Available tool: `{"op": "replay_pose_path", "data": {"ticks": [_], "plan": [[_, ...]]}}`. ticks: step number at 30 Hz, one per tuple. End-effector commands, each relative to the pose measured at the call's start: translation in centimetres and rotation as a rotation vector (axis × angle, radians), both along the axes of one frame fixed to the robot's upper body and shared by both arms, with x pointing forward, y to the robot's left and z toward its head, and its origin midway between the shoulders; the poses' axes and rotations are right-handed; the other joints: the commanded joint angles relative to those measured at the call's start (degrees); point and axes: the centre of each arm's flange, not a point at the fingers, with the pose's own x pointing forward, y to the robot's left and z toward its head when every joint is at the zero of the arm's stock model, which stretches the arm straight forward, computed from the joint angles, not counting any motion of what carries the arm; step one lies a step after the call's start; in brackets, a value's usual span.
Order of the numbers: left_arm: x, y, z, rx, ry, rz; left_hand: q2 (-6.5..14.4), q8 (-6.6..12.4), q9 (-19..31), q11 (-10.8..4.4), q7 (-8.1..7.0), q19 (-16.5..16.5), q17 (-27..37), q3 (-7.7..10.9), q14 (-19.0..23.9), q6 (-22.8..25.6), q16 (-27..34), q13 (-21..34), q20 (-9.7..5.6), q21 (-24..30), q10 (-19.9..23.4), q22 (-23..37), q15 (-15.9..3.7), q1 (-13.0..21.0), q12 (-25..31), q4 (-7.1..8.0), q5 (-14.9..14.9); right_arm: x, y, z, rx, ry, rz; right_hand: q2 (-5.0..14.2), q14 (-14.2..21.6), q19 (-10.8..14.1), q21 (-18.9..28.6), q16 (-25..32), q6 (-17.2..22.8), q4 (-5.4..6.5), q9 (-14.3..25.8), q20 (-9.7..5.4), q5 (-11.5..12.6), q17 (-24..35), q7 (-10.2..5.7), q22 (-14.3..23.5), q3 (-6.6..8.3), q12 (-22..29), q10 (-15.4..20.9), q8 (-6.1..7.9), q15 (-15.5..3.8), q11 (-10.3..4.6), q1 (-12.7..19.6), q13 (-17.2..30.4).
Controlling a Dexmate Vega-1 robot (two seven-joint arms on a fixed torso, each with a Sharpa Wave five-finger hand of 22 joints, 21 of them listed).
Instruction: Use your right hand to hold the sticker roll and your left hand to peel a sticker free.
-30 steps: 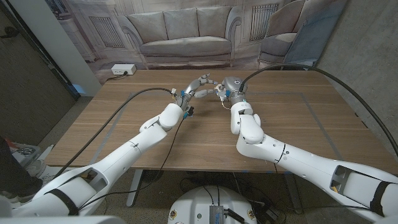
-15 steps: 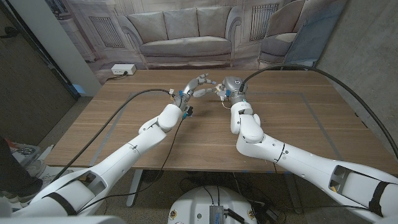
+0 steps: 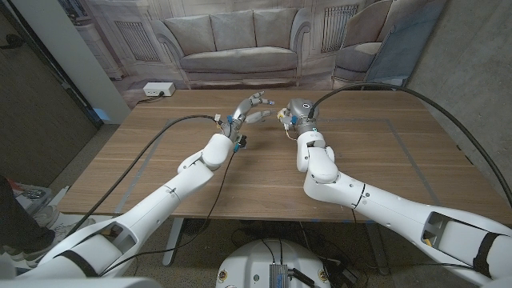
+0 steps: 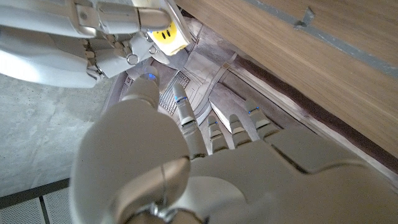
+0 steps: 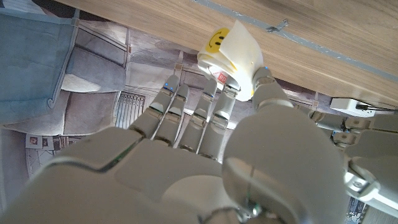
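Head view, far middle of the desk (image 3: 160, 160). Entry for the moment, change first.

Change: left hand (image 3: 253, 107) stands apart from right hand (image 3: 296, 110), with a clear gap of desk between them. A second ago the two hands were touching or nearly so, the left fingers reaching into the right hand's hold; half a second ago the gap was just opening. The left hand has drawn back to the left and slightly up.

Roll (image 5: 231, 55): held in the right hand, fingers closed around it, above the far desk. White backing with yellow smiley stickers (image 5: 217, 40) shows in the right wrist view; the same roll appears in the left wrist view (image 4: 164, 35), gripped by the right hand.

Left hand (image 4: 186, 155): fingers spread and extended toward the roll, not touching it. No sticker can be made out on the fingertips; whether one came away is too small to tell.

Judgement: the pull-back reads either as a finished peel stroke or as a missed pinch. With nothing seen in the left fingers, the peel is likely not yet done, and another approach to the sticker edge is probably needed.

Right arm: unchanged in place across the frames.
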Motion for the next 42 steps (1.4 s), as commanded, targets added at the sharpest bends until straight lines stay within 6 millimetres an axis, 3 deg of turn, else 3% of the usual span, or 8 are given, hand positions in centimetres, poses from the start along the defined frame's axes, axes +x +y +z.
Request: {"op": "replay_pose_path", "data": {"ticks": [1, 10, 17, 22, 29, 42], "plan": [[0.4, 0.3, 0.1, -0.025, -0.001, 0.029, 0.7, 0.4, -0.1, -0.3, 0.29, 0.9, 0.3, 0.51, 0.9, 1.4, 0.4, 0.1, 0.25, 0.5, 1.0, 0.3, -0.26, 1.4, 0.3, -0.61, 0.1, -0.4, -0.8, -0.3, 0.022, -0.038, 0.002, 1.23, 0.2, 0.4, -0.1, 0.3, 0.9, 0.43, 0.6, 0.06, 0.5, 0.0, -0.6, 0.3, 1.05, -0.1, 0.5, 0.97, -7.67, -0.37, 1.8, 0.2], [0.7, 0.1, 0.2, -0.015, 0.009, 0.062, 0.9, -0.51, -0.3, 0.11, 0.06, 0.9, 0.3, 0.79, 0.8, -0.4, 0.2, 0.1, 0.75, 0.5, 1.0, 0.3, 0.29, 2.2, 0.0, -0.9, 0.1, -1.2, -1.1, -0.2, 0.034, -0.07, 0.015, 1.14, 0.2, 0.3, -0.2, 0.3, 1.0, 0.49, 0.6, 0.11, 0.5, 0.0, -0.55, 0.3, 1.12, -0.1, 0.8, 1.01, -7.7, -0.56, 1.8, 0.2], [0.7, -0.7, 0.6, 0.009, 0.003, 0.048, 0.9, 0.2, -0.3, 0.03, -0.18, 1.0, 0.3, 0.76, 1.1, 1.6, 0.2, 0.1, 0.56, 0.6, 1.4, 0.4, 0.02, 2.5, 0.0, -0.92, -0.1, -1.8, -0.8, -0.2, 0.031, -0.088, 0.028, 1.09, 0.2, 0.2, -0.2, 0.3, 1.0, 0.56, 0.5, 0.14, 0.5, 0.0, -0.71, 0.2, 1.16, -0.1, 0.8, 1.01, -7.73, -0.82, 1.7, 0.2], [0.6, -1.3, 0.7, 0.044, 0.008, 0.019, 0.5, 0.13, -0.5, -0.24, -1.72, 1.0, 0.2, 0.48, 0.9, 1.8, 0.0, 0.1, 0.1, 0.6, 1.3, 0.4, -0.22, 2.5, -0.2, -0.98, -0.3, -2.0, -0.7, -0.2, 0.024, -0.097, 0.027, 1.03, 0.2, 0.2, -0.2, 0.3, 1.0, 0.58, 0.5, 0.21, 0.5, 0.0, -0.81, 0.2, 1.19, -0.2, 0.8, 1.03, -7.72, -0.89, 1.7, 0.2], [0.3, -1.4, 0.6, 0.06, 0.015, 0.014, -0.7, -0.5, -0.6, 0.02, -2.04, 0.6, 0.2, -0.32, 0.1, 0.6, -0.3, 0.2, 0.25, 0.4, 0.3, 0.4, 0.11, 2.1, -0.7, -0.92, -0.4, -1.9, -0.7, -0.2, 0.024, -0.093, 0.025, 0.94, 0.2, 0.1, -0.3, 0.3, 1.0, 0.61, 0.5, 0.25, 0.5, 0.0, -0.86, 0.2, 1.24, -0.2, 0.9, 1.09, -7.73, -0.91, 1.6, 0.2], [-0.3, -1.7, 1.0, 0.031, -0.017, 0.0, -0.1, 0.02, -0.8, -0.08, -3.37, 0.7, 0.4, -0.21, 0.5, 2.5, -0.1, 0.2, 0.54, 0.4, 1.1, 0.4, 0.04, 2.5, -0.5, -0.75, -0.1, -2.0, -0.6, -0.3, 0.018, -0.091, 0.029, 0.87, 0.2, 0.1, -0.3, 0.3, 0.9, 0.68, 0.5, 0.33, 0.5, 0.0, -0.92, 0.2, 1.31, -0.3, 0.9, 1.08, -7.81, -0.95, 1.6, 0.2]]}}
